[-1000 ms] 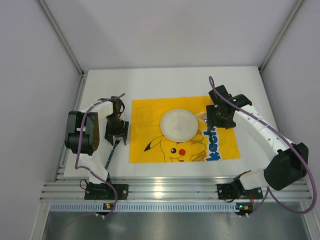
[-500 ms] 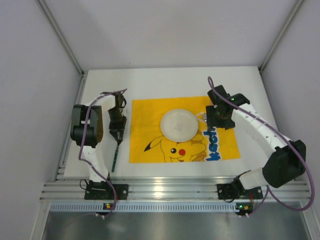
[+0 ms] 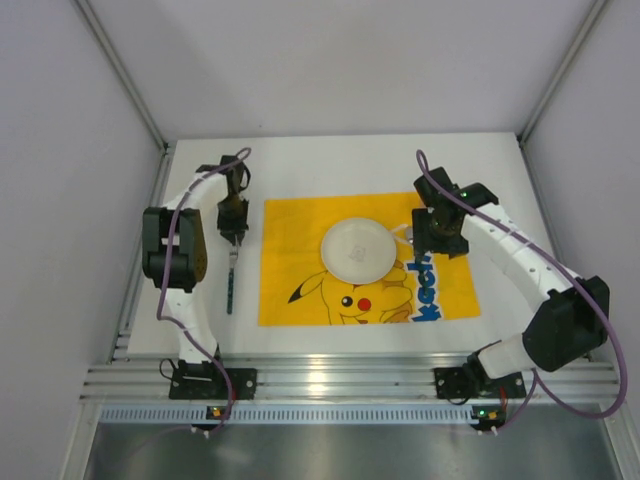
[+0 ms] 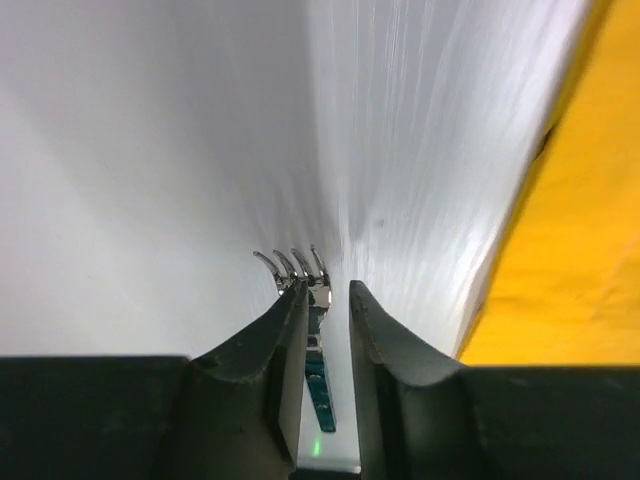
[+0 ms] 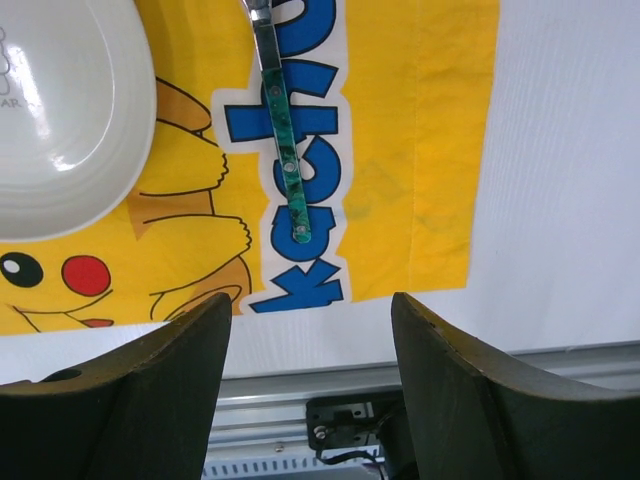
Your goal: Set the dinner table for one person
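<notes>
The white dinner table [image 3: 330, 160] carries a yellow Pikachu mat [image 3: 300, 250] with a white plate [image 3: 357, 250] on it. My left gripper [image 3: 233, 215] is over the table left of the mat, pointing down. Its jaws are slightly open around the neck of a green-handled fork [image 3: 231, 285]. In the left wrist view the tines [image 4: 290, 265] stick out past the left gripper [image 4: 326, 290]. My right gripper [image 3: 440, 235] hovers open over the mat's right side. Ahead of the right gripper [image 5: 308, 300] a green-handled utensil [image 5: 283, 130] lies on the blue lettering, its head cut off by the frame edge.
The plate [image 5: 60, 110] sits left of the utensil in the right wrist view. An aluminium rail [image 3: 340, 380] runs along the table's near edge, where both arm bases are bolted. Grey walls enclose the table on the left, right and far sides.
My left gripper has narrowed from wide open and moved away along the mat's left edge. The fork has straightened and travelled with it. The right arm has barely moved.
</notes>
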You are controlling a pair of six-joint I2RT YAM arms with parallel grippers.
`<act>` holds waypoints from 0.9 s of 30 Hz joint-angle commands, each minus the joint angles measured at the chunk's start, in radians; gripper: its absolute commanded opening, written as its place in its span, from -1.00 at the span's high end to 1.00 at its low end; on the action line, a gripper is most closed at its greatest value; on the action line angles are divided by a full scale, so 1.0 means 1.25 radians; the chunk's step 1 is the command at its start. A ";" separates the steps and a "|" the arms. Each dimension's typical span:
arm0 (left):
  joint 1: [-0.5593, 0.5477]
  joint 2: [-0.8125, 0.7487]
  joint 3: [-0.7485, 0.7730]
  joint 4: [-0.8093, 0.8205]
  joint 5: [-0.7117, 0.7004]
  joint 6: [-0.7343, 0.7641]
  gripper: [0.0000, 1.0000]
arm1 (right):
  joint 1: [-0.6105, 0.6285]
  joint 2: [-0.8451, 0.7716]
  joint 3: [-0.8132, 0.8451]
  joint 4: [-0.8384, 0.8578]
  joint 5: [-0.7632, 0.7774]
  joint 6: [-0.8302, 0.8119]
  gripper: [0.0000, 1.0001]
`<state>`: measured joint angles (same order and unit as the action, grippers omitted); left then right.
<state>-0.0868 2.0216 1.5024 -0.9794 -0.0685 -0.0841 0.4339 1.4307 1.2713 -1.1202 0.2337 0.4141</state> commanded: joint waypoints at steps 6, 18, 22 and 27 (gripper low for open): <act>-0.008 -0.013 0.225 -0.004 0.054 -0.049 0.70 | -0.006 -0.007 0.047 -0.001 0.003 0.011 -0.31; -0.016 -0.084 0.058 0.100 -0.067 -0.064 -0.32 | -0.006 -0.092 -0.034 -0.009 0.022 0.007 -0.33; -0.004 -0.092 -0.013 0.144 -0.089 -0.055 -0.34 | -0.006 -0.109 -0.062 -0.013 0.020 0.011 -0.33; 0.009 -0.083 -0.045 0.185 -0.106 -0.048 -0.33 | -0.006 -0.105 -0.055 -0.022 0.020 0.011 -0.33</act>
<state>-0.0875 1.9629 1.4494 -0.8394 -0.1593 -0.1574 0.4339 1.3212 1.1908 -1.1431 0.2398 0.4213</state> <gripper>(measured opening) 0.667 0.666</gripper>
